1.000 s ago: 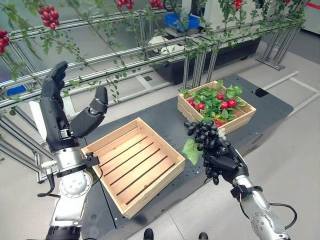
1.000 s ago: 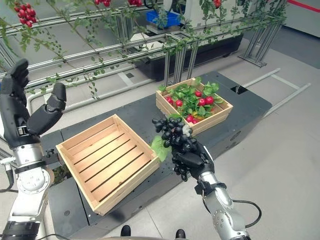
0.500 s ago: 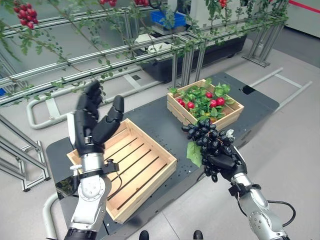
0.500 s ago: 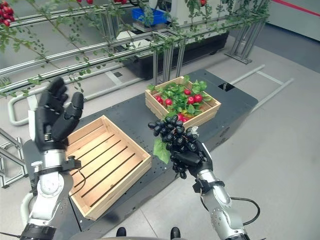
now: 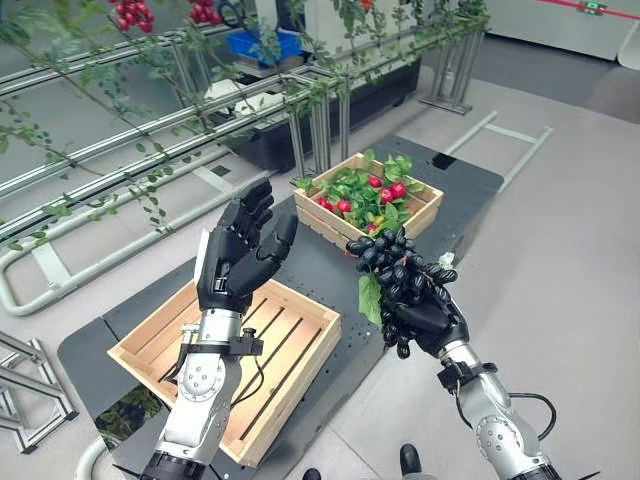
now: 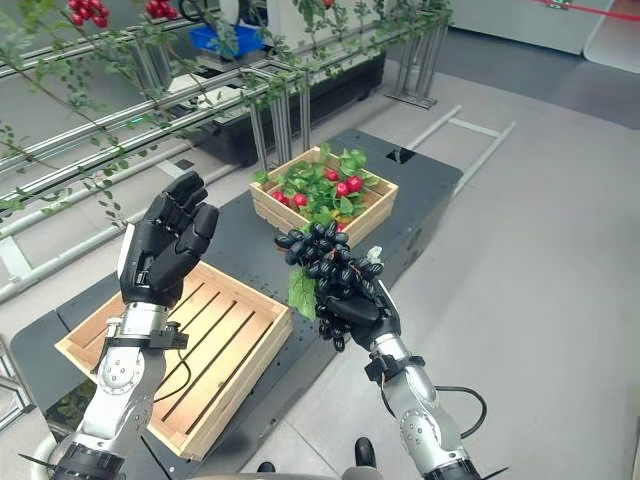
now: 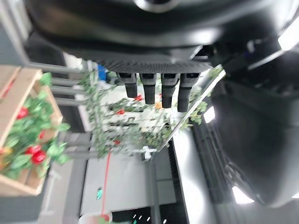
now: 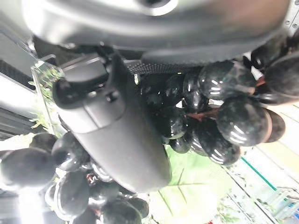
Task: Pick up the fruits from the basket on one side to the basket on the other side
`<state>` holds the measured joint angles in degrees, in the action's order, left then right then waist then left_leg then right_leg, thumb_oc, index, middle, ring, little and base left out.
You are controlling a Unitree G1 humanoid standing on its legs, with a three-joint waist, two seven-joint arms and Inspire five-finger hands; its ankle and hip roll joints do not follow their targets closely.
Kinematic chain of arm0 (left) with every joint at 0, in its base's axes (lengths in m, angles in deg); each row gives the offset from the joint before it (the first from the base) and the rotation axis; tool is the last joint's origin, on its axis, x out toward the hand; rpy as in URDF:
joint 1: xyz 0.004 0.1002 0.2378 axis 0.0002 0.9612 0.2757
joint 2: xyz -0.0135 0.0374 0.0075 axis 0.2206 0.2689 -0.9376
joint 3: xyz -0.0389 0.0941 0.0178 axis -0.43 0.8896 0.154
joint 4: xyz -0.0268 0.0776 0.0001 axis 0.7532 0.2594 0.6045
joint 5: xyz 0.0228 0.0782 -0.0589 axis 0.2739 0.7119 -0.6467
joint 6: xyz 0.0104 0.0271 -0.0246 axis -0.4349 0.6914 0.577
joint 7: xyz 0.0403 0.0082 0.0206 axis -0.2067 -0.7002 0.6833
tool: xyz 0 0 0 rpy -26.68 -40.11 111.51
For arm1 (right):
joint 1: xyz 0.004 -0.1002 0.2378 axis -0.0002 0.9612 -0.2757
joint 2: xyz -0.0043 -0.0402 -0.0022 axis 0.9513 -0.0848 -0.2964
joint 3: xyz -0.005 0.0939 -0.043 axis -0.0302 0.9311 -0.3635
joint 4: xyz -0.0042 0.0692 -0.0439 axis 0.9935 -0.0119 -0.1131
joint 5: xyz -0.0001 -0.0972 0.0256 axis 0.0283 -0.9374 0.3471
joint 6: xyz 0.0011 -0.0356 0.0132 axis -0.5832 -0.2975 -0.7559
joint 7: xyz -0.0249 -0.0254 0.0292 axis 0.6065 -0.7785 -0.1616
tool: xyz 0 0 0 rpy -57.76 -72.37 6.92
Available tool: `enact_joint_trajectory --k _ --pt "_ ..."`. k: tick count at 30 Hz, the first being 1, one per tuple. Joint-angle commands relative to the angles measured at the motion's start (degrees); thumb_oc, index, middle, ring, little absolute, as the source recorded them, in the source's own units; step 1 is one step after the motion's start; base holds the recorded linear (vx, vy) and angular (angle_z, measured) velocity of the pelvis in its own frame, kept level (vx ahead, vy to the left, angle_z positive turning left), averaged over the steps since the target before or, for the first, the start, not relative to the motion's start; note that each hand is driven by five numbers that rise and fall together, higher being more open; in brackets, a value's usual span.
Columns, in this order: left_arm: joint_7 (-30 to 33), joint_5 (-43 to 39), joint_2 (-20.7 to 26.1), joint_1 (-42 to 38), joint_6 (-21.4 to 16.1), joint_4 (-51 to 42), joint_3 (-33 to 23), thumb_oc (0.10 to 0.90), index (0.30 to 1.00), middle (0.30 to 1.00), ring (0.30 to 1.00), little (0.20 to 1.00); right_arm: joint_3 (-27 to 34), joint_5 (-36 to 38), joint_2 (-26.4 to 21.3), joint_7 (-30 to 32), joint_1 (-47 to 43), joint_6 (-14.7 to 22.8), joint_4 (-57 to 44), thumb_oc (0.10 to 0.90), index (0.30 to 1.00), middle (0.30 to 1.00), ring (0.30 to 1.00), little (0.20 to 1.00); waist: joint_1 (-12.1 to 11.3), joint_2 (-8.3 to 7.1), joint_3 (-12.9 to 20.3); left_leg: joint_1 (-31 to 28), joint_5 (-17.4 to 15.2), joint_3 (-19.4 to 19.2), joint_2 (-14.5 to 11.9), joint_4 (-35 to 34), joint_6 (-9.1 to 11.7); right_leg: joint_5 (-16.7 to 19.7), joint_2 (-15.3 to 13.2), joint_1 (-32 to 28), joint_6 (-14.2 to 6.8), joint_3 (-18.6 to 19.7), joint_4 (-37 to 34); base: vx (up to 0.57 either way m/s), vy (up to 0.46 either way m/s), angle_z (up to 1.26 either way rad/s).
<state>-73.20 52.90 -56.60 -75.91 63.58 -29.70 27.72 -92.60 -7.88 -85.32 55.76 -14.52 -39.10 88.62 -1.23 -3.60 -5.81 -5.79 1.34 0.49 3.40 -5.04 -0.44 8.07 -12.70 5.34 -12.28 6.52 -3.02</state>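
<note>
Two slatted wooden crates on a dark matte platform (image 5: pixel 320 262). Left one, the empty crate (image 5: pixel 232 360): pale raw wood, square, low walls, slat floor with gaps, sits at the platform's near-left end. Right one, the full crate (image 5: pixel 368 201): same build, packed with green leaves and glossy red fruits, at the platform's far end, well apart from the empty one.

Left hand (image 5: pixel 240 262): dark, raised above the far edge of the empty crate, palm turned toward the right hand, fingers straight and slightly spread, thumb out, holding nothing. Left wrist view shows the fingers (image 7: pixel 155 88) extended in a row with only background past them.

Between the crates: one bunch of black grapes (image 5: pixel 393 270), round glossy berries, with one flat green leaf (image 5: pixel 369 297) hanging off its left side. It is in the air above the platform's near edge, in neither crate.

Right hand (image 5: pixel 425 320): palm facing left at the bunch's right side, fingers curled around the lower berries, clamped on it. Right wrist view shows the thumb (image 8: pixel 112 126) pressed across the grapes, berries bulging on both sides.

Behind everything: an aluminium-profile frame (image 5: pixel 180 115), silver square bars, draped with thin leafy vines and two red berry clusters (image 5: pixel 130 12) at the top.
</note>
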Motion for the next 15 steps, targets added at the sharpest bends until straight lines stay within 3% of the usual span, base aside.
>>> enact_joint_trajectory --k 1,5,7,12,13,15 --pt "-2.7 -1.3 1.0 -7.6 -4.5 -2.7 -3.9 0.8 0.9 0.9 0.9 0.9 3.4 5.7 0.6 -7.5 -9.3 5.6 -8.5 0.4 0.3 0.3 0.3 0.3 -0.5 2.33 0.5 1.2 -6.7 0.2 1.4 3.8 -1.9 4.2 -1.0 0.5 1.6 -8.8 1.7 -0.2 0.085 -0.75" --pt "-2.5 -1.0 1.4 -7.4 -5.1 -3.7 -2.2 0.8 0.9 0.9 0.9 0.9 1.8 6.7 0.1 -8.3 -9.3 8.2 -8.8 0.4 0.3 0.3 0.3 0.3 -0.7 3.86 0.1 2.5 -4.2 -2.3 0.3 3.1 -3.4 -2.4 1.8 0.8 3.8 -11.4 14.8 -0.21 0.028 -0.53" --pt "-1.3 -0.3 1.9 -7.7 -5.0 -4.4 -1.1 0.8 0.9 0.9 0.9 0.9 1.1 6.5 0.1 -9.1 -9.5 9.3 -8.5 0.4 0.3 0.3 0.3 0.3 -1.0 3.8 -0.2 3.4 -3.3 -2.9 0.3 2.9 -4.3 -5.6 2.8 0.6 4.4 -13.1 21.9 -0.22 -0.059 -0.57" --pt "0.1 0.9 2.4 -8.4 -4.0 -5.6 -1.6 0.8 0.9 0.9 0.9 0.9 -0.5 6.4 0.4 -10.5 -10.1 10.4 -8.3 0.4 0.3 0.3 0.3 0.3 -3.8 2.22 0.9 7.4 -2.0 -5.0 0.2 3.5 -3.9 -9.1 2.6 -4.0 4.6 -18.1 22.0 -0.15 -0.179 -0.43" --pt "0.5 1.2 2.7 -8.4 -3.9 -5.6 -2.0 0.8 0.9 0.9 0.9 0.9 -1.1 6.2 0.8 -10.4 -10.4 9.9 -8.7 0.4 0.3 0.3 0.3 0.3 -4.8 1.48 1.6 8.1 -1.4 -6.1 -0.2 3.1 -3.4 -10.6 2.3 -7.5 4.6 -19.7 18.4 -0.12 -0.291 -0.66" --pt "0.2 1.0 2.8 -8.4 -4.0 -5.6 -2.1 0.8 0.9 0.9 0.9 0.9 -1.3 5.9 0.8 -10.0 -10.6 9.9 -8.8 0.4 0.3 0.3 0.3 0.3 -5.2 1.39 2.0 8.5 -1.1 -6.4 -0.6 2.9 -3.0 -10.9 2.6 -8.6 4.8 -20.1 15.8 -0.12 -0.308 -0.52"
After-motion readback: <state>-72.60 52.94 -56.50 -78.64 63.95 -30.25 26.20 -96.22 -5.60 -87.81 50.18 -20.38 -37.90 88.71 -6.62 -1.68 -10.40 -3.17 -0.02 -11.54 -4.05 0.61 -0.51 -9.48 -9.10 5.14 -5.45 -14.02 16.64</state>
